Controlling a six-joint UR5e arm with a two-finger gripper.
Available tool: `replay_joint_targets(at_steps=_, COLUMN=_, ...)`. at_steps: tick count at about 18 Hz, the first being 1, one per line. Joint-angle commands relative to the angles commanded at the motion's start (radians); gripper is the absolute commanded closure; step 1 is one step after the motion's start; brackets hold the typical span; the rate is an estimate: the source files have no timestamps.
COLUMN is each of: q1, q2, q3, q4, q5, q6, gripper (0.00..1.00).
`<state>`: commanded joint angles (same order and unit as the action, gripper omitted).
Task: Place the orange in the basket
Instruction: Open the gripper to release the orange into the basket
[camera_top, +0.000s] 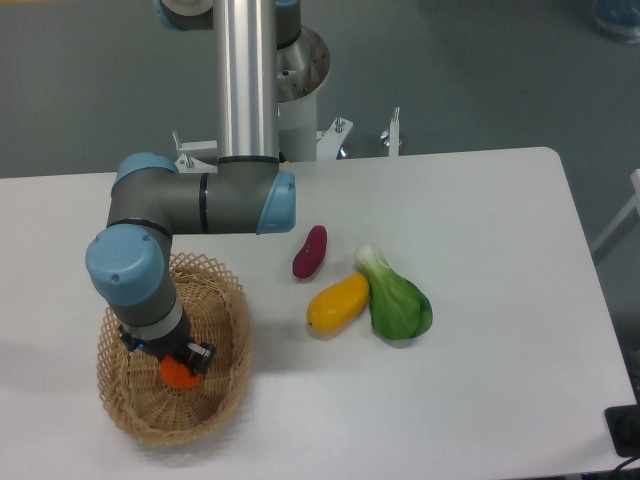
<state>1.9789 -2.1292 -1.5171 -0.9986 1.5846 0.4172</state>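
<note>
1. End effector (181, 366) is down inside the wicker basket (226, 300), near the desk's (480, 200) front-left corner.
2. Its fingers clasp the orange (178, 375) low over the basket floor.

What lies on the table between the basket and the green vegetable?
In the camera view, a yellow fruit lies between the basket and the green vegetable, touching the vegetable; bare table separates it from the basket.

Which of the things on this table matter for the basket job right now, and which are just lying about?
In the job:
- small round bright orange fruit, held low inside the basket
- oval tan woven wicker basket
- pincer, around the orange

Lying about on the white table:
- dark red oblong vegetable
- oblong yellow mango-like fruit
- green leafy vegetable, touching the yellow fruit
</note>
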Motion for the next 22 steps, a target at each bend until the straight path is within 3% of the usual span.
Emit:
replay_joint_targets(at_steps=5, q1=-0.003, q2=0.0, q3=-0.003, q4=0.003, q5=0.0, q6=0.0, gripper=0.43)
replay_joint_targets(at_steps=12, q1=-0.002, q2=0.015, q3=0.006, q4=0.008, q5=0.0, q6=0.009, gripper=0.0)
replay_joint_targets(at_steps=16, q1=-0.002, q2=0.034, q3=0.012, q4=0.008, q5=0.003, q6=0.015, gripper=0.0)
replay_joint_targets(at_steps=22, q1=0.024, q2=0.106, q3=0.003, q4=0.006, q5=0.003, q6=0.101, gripper=0.0)
